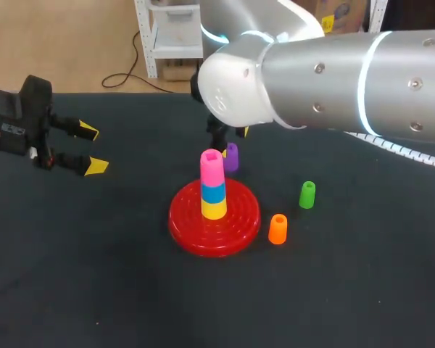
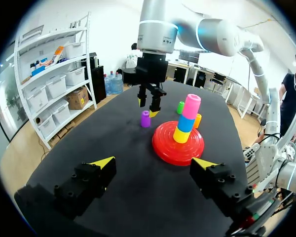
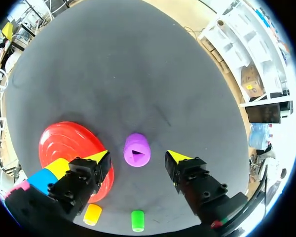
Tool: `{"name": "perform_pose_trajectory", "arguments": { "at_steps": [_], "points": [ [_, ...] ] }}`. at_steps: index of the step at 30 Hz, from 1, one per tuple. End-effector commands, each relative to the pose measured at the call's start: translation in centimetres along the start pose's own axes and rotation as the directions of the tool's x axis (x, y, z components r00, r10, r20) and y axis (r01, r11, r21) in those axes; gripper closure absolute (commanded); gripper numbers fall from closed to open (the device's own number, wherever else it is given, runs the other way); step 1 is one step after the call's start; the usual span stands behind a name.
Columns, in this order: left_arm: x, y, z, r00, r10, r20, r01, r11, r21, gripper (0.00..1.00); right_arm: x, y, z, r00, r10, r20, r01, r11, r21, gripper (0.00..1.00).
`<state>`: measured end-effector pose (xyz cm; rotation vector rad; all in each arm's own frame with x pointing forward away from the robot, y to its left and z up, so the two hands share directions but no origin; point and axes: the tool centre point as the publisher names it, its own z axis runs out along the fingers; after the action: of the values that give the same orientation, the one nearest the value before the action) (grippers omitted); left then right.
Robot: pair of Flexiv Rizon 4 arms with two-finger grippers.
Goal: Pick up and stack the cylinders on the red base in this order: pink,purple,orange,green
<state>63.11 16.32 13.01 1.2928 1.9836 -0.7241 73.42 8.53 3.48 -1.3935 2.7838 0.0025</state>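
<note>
Well, your right gripper (image 3: 138,157) hovered partly open over the purple cylinder (image 1: 231,156), 1 o'clock of the red base (image 1: 235,235); left gripper (image 2: 154,162) gaped wide, empty

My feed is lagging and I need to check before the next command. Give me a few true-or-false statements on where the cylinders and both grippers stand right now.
1. The pink cylinder tops the stack on the red base. True.
2. The purple cylinder is on the stack. False: it stands on the table beside the base.
3. The right gripper is shut on the purple cylinder. False: it is open, with a finger on either side of the cylinder and neither touching it.
4. The orange cylinder and the green cylinder stand on the table, off the base. True.
5. The left gripper holds a cylinder. False: it is open and empty, off to the side of the base.
</note>
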Motion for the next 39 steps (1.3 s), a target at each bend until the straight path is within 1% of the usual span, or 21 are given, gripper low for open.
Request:
{"name": "perform_pose_trajectory", "arguments": {
  "at_steps": [1,2,5,14,17,19,21,22,23,28,31,39],
  "points": [
    [0.1,0.0,0.0,1.0,0.002,0.005,-0.002,1.0,-0.001,0.0,0.1,0.0,0.1,1.0,0.005,0.001,-0.005,1.0,-0.003,0.4],
    [0.1,0.0,0.0,1.0,0.002,0.005,-0.002,1.0,-0.001,0.0,0.2,0.1,0.1,1.0,0.006,0.002,-0.006,1.0,-0.005,0.44],
    [0.1,0.0,0.0,1.0,0.002,0.005,-0.002,1.0,-0.001,0.0,0.1,-0.1,0.4,1.0,0.009,0.003,-0.009,1.0,-0.007,0.49],
    [0.1,0.0,0.0,1.0,0.002,0.005,-0.002,1.0,-0.001,0.0,0.3,0.2,0.9,1.0,-0.003,-0.006,0.003,1.0,-0.009,0.51],
    [0.1,0.0,0.0,1.0,0.002,0.005,-0.002,1.0,-0.001,0.0,0.2,0.2,0.9,1.0,-0.008,-0.005,0.008,1.0,-0.007,0.53],
    [0.1,0.0,0.0,1.0,0.002,0.005,-0.002,1.0,-0.001,0.0,0.1,0.2,0.9,1.0,-0.012,-0.004,0.012,1.0,-0.005,0.59],
    [0.1,0.0,0.0,1.0,0.002,0.005,-0.002,1.0,-0.001,0.0,0.0,0.2,0.8,1.0,-0.017,-0.001,0.017,1.0,0.0,0.81],
    [0.1,0.0,0.0,1.0,0.002,0.005,-0.002,1.0,-0.001,0.0,0.0,0.3,0.7,1.0,-0.016,0.0,0.016,1.0,0.0,0.95],
    [0.1,0.0,0.0,1.0,0.002,0.005,-0.002,1.0,-0.001,0.0,0.1,0.3,0.4,1.0,-0.016,0.002,0.016,1.0,0.0,1.0],
    [0.1,0.0,0.0,1.0,0.002,0.005,-0.002,1.0,-0.001,0.0,0.2,0.6,-0.9,0.999,-0.032,0.026,0.032,0.999,0.003,1.0],
    [0.1,0.0,0.0,1.0,0.002,0.005,-0.002,1.0,-0.001,0.0,0.2,0.9,-2.4,0.997,-0.055,0.045,0.055,0.998,0.003,1.0],
    [0.1,0.0,0.0,1.0,0.002,0.005,-0.002,1.0,-0.001,0.0,1.0,1.7,-7.7,0.986,-0.13,0.102,0.129,0.992,0.014,1.0]
  ]
}}
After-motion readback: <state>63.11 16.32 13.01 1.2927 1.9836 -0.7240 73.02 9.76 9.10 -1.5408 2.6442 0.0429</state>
